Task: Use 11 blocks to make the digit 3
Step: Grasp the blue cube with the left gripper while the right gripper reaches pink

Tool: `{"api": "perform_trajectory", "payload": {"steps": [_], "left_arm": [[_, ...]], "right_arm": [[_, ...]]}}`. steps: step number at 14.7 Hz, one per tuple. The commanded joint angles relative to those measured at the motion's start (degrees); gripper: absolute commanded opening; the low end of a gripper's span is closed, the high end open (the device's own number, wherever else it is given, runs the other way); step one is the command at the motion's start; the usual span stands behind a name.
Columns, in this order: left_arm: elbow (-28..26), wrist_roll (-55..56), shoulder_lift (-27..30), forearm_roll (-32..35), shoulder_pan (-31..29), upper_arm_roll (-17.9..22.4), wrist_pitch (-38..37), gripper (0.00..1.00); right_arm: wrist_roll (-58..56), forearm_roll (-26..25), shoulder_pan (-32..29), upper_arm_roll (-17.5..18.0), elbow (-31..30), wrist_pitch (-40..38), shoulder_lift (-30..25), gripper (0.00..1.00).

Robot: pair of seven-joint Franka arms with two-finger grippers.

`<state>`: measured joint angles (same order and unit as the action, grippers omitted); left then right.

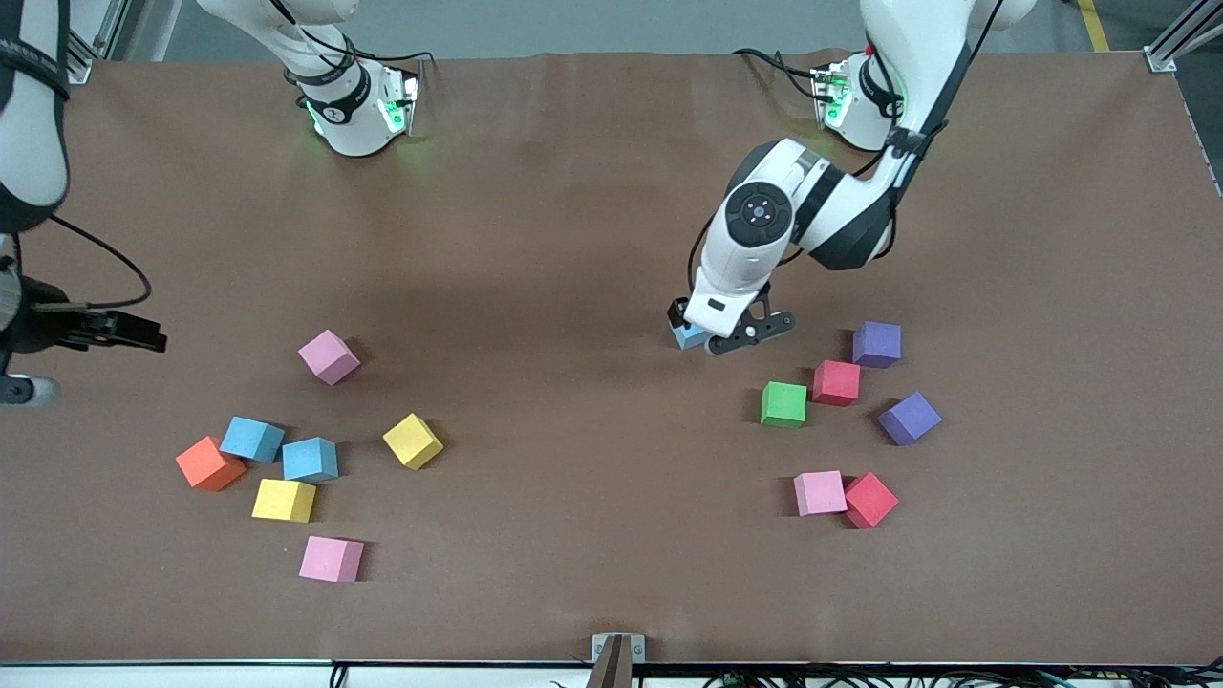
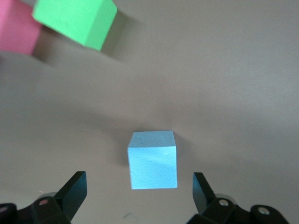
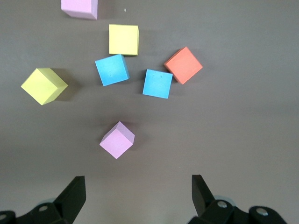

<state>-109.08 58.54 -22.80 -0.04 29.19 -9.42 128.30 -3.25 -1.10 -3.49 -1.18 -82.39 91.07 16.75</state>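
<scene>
Brown table (image 1: pixel 592 191), scattered foam cubes.

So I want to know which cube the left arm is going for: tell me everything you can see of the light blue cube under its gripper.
The light blue cube is a small matte foam block with sharp edges and faint dents on top. It sits flat on the brown table, alone, with bare mat around it. The left gripper is well above it, fingers open on either side, not touching. The green cube lies nearest, toward the front camera.
</scene>
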Motion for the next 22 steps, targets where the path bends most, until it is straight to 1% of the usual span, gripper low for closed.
{"api": "perform_trajectory", "payload": {"steps": [1,3,5,7,8,9,10,11,12,14,16,17,20,22], "left_arm": [[-0.1,4.6,-2.7,0.6,1.5,0.4,3.3,1.0],[-0.1,5.8,-4.8,1.0,2.4,0.5,4.2,1.0],[0.0,8.7,-6.3,3.3,2.4,0.5,4.9,1.0],[0.1,10.0,-8.3,3.9,2.7,0.4,6.4,0.99],[0.0,10.1,-8.8,3.9,3.1,0.4,6.6,0.95],[0.1,10.0,-9.1,3.9,3.0,0.4,6.7,0.79],[0.4,10.0,-9.4,3.9,3.1,0.3,6.7,0.48],[0.3,10.0,-9.4,4.0,3.2,0.2,6.7,0.21],[-0.1,10.1,-8.8,4.0,3.5,-0.2,6.7,0.0],[-1.1,9.8,-7.2,4.0,3.7,-3.4,6.7,0.0],[-1.0,9.2,-7.1,4.3,4.4,-6.5,6.7,0.01],[-1.0,9.1,-7.1,5.7,5.6,-6.9,6.7,0.04],[-1.0,7.6,-7.6,11.5,8.9,-7.5,6.3,0.04],[-0.9,7.2,-8.1,11.8,10.3,-8.0,6.4,0.03]], "right_arm": [[-1.7,0.8,0.4,0.0,-0.1,-0.6,1.5,1.0],[-7.1,0.8,0.8,-0.1,-0.9,-0.5,2.6,1.0],[-7.8,0.8,1.3,0.0,-4.5,0.9,3.0,1.0],[-7.8,0.8,1.9,0.0,-8.6,3.1,2.9,1.0],[-8.0,0.9,1.9,0.0,-10.5,4.2,2.9,1.0],[-8.2,0.9,1.7,0.1,-13.0,6.1,2.9,1.0],[-8.5,0.9,1.8,0.1,-15.9,8.9,2.6,1.0],[-8.5,0.9,2.1,0.1,-18.9,12.2,2.3,1.0],[-8.5,0.9,2.7,0.1,-21.0,14.5,2.1,1.0],[-8.5,0.9,3.1,0.3,-23.9,17.4,2.1,1.0],[-9.9,1.0,3.1,0.5,-27.9,21.6,2.2,1.0],[-11.0,1.0,3.1,0.7,-29.8,24.1,2.2,1.0],[-12.7,1.0,3.2,0.7,-33.4,29.2,2.5,1.0],[-12.7,1.0,5.3,0.8,-34.4,30.3,2.5,1.0]]}}
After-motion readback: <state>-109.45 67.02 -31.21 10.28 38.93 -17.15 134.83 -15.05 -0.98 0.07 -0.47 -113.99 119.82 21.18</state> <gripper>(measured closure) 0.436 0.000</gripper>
